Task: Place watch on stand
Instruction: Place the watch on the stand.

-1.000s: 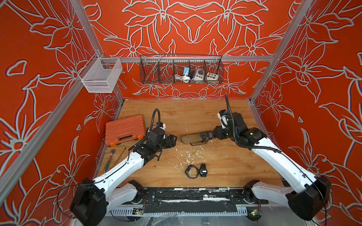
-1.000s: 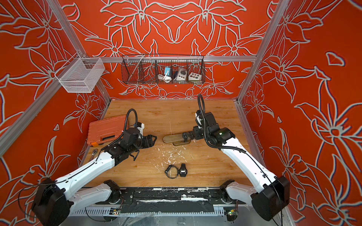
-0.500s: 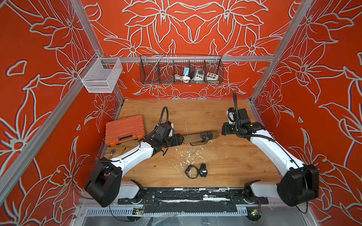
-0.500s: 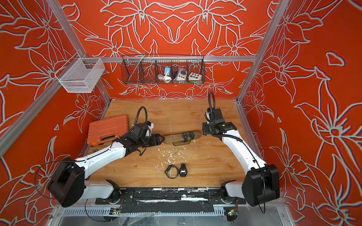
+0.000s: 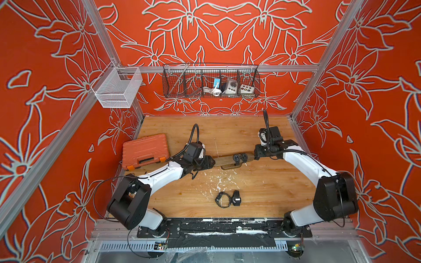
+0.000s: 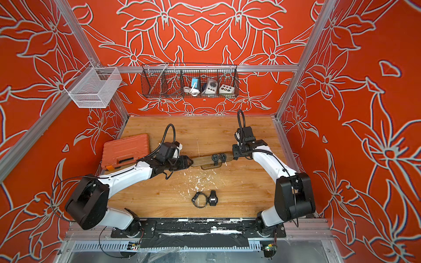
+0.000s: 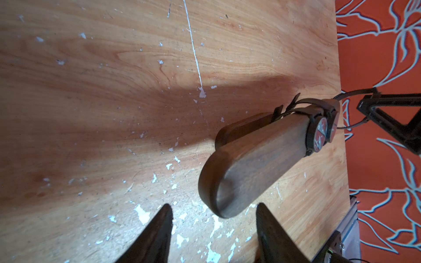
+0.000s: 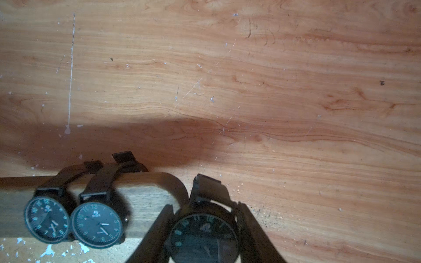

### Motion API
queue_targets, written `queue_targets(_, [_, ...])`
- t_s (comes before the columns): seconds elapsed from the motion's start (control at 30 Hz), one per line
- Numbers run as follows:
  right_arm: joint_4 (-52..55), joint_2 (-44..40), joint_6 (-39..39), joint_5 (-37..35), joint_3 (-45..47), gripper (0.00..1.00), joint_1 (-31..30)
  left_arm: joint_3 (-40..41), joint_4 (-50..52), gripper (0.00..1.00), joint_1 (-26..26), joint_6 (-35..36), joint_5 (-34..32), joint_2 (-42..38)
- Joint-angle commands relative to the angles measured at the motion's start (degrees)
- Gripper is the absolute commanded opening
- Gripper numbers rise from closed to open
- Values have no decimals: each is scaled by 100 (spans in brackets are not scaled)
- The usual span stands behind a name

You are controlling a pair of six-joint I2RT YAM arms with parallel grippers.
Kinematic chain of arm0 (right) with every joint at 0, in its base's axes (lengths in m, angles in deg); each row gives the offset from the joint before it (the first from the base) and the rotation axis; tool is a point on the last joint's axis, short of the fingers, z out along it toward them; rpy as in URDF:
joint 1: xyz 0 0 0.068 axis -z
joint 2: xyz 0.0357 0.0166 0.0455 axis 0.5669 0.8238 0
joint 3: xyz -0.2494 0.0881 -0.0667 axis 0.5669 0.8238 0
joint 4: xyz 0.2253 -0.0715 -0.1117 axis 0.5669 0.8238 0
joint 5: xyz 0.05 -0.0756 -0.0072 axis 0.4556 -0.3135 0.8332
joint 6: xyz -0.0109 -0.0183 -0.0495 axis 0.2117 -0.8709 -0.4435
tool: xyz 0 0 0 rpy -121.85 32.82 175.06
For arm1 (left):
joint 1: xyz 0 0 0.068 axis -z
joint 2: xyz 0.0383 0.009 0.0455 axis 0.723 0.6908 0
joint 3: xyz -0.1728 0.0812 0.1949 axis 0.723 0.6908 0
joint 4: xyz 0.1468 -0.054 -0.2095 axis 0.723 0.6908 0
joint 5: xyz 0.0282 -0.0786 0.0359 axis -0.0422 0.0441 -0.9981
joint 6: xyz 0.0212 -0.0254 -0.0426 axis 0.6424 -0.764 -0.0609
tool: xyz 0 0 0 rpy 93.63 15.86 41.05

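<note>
The stand point(image 5: 224, 160) point(image 6: 204, 161) is a brown wooden bar lying mid-table, with two dark-faced watches point(image 5: 240, 157) point(image 8: 73, 222) strapped round it. My right gripper point(image 8: 205, 205) point(image 5: 256, 154) is shut on a third dark watch point(image 8: 202, 234) just off the bar's right end. At the left end my left gripper point(image 7: 214, 207) point(image 5: 210, 162) is open. The bar's rounded tip point(image 7: 218, 200) sits between its fingertips point(image 7: 167, 211), touching neither. Two more dark watches point(image 5: 222, 200) point(image 5: 236, 198) lie loose near the front edge.
An orange tool case point(image 5: 144, 150) lies at the left, behind my left arm. A black wire basket point(image 5: 210, 80) hangs on the back rail and a white mesh basket point(image 5: 116, 90) on the left rail. White paint flecks point(image 5: 219, 181) mark the wooden table point(image 5: 262, 186).
My left gripper moved right to the bar's left end and its jaws narrowed. My right gripper drew back from over the bar to its right end, still holding the watch.
</note>
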Motion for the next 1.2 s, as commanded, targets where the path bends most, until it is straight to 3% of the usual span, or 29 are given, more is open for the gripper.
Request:
queue_targets(0.0, [-45, -47, -95, 30, 76, 37, 3, -114, -79, 55, -26, 3, 74, 99])
queue_targets(0.43, [318, 154, -44, -336, -27, 37, -101, -545, 299, 50, -26, 43, -255, 351])
queue_targets(1.17, [430, 268, -262, -302, -96, 38, -398, -616, 241, 48, -26, 221, -317, 616])
